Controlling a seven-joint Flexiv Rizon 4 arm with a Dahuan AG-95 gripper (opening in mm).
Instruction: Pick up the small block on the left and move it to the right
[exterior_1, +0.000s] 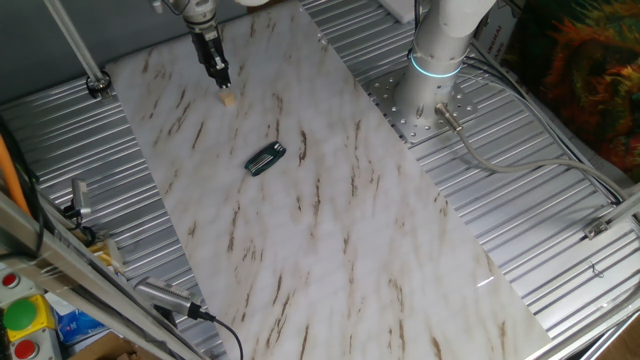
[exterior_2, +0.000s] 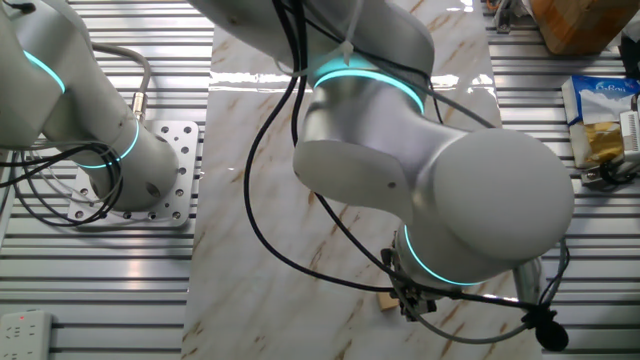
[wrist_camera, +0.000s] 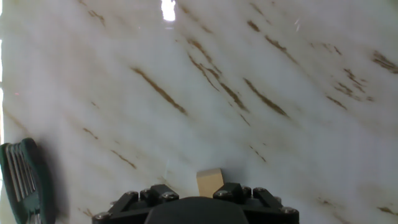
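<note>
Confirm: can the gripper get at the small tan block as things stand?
Probably yes. The gripper hangs right above the small block, which sits alone on the marble table; the dark oblong piece lies well clear.

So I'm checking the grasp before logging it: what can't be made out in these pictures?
- Fingertips: hand view, cut off by the bottom edge, so the gripper opening is unclear.
- Small block: whether it is touched; in the other fixed view the arm hides most of it.
- Dark flat piece: hand view, cropped at the left edge, blurred.
</note>
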